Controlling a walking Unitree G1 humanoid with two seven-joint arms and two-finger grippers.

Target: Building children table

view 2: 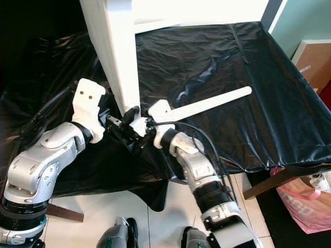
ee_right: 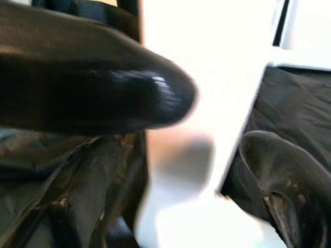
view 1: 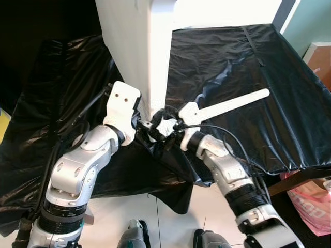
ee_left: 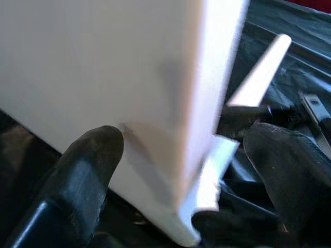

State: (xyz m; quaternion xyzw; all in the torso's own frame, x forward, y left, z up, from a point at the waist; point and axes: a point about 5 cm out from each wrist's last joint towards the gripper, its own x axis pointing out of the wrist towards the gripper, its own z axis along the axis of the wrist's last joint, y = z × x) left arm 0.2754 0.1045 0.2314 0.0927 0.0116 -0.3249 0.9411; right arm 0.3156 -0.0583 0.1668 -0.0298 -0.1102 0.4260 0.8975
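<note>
A tall white table leg is upright above the black plastic sheet, its lower end near the sheet's front edge. My left gripper comes in from the left, with its fingers open around the leg. My right gripper comes in from the right and is open around the same lower end. A long flat white part lies on the sheet just right of the right wrist.
The sheet covers a low table and hangs over its front edge. A pink bag sits on the floor at the right, with a brown box behind it. My feet stand on white tiles.
</note>
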